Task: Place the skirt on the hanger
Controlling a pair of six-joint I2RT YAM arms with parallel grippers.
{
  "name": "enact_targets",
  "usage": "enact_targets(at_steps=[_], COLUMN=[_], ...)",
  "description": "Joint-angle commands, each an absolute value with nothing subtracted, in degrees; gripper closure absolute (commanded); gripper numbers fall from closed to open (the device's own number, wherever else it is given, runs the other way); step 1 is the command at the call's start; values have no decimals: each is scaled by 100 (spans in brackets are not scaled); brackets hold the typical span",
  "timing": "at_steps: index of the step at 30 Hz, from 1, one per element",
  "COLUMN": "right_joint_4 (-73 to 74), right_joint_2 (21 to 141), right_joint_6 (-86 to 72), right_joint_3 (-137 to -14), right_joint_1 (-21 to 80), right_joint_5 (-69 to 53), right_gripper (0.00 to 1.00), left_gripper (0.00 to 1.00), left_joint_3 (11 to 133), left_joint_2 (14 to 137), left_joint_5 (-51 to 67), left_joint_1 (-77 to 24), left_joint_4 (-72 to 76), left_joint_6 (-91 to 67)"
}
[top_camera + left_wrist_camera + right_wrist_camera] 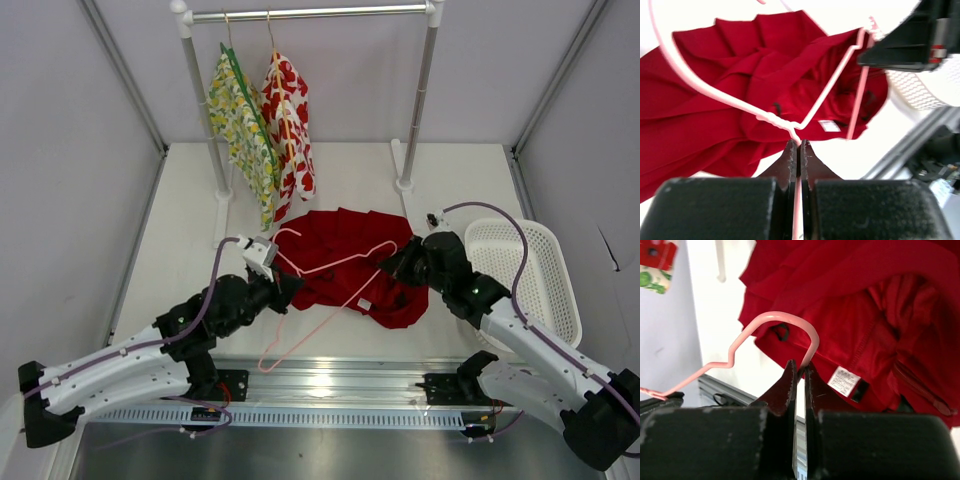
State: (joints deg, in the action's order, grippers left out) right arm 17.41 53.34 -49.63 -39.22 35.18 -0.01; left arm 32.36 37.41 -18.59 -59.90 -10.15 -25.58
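The deep-red skirt [345, 240] lies crumpled on the white table, with its white label [842, 381] facing up. The pale pink wire hanger [335, 264] lies across it, its hook [272, 352] toward the back. My left gripper [289, 286] is shut on the hanger's wire near the neck [799, 144], at the skirt's left edge [740, 65]. My right gripper [393, 262] is shut on the hanger's rounded shoulder bend [801, 369], over the skirt's right part [880, 300]. The hanger also shows in the left wrist view [830, 90] and the right wrist view [785, 317].
A white rack [300, 14] at the back holds a yellow-green floral garment [240, 125] and a white garment with red flowers [290, 125]. A white mesh basket [555, 275] stands at the right. A metal rail [330, 385] runs along the near edge.
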Motion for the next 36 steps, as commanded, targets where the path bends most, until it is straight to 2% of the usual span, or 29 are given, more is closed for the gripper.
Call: enact_targets(at_steps=[1,13,16,23,28,31,34,36], right_joint_4=[1600,1564,1591,1450,1389,1389,1424,1415], right_joint_2=[5256,4993,4948,4966,4913,4869,4834,4773], right_joint_6=[-4596,-4720,-4729,-4825,-4913,-4974,-5010,-5097], right_joint_3=[-3639,-3683,-3656,-3595,-3621,-3604,-3569,-3525], right_joint_1=[3481,3410,3401,3401,3384,3375,3349,3340], right_joint_5=[-421,-984,-1054,-1309,-1467,-1468,-1407,-1301], right_gripper=[100,100,100,100,100,100,100,100], left_gripper=[100,99,90,78,78,84,85,76], left_joint_3=[3349,3217,3217,3164,3182,3164,3182,3076], left_joint_2=[3402,3331,3349,3322,3463,3550,3612,3437], left_joint_5=[-1644,-1415,-1389,-1292,-1318,-1248,-1187,-1256], left_joint_1=[-5977,-5968,-5968,-5968,-5968,-5968,-5968,-5968], left_joint_4=[-124,351,448,817,913,984,932,949], left_joint_6=[-2724,-2681,-2681,-2672,-2672,-2707,-2751,-2795])
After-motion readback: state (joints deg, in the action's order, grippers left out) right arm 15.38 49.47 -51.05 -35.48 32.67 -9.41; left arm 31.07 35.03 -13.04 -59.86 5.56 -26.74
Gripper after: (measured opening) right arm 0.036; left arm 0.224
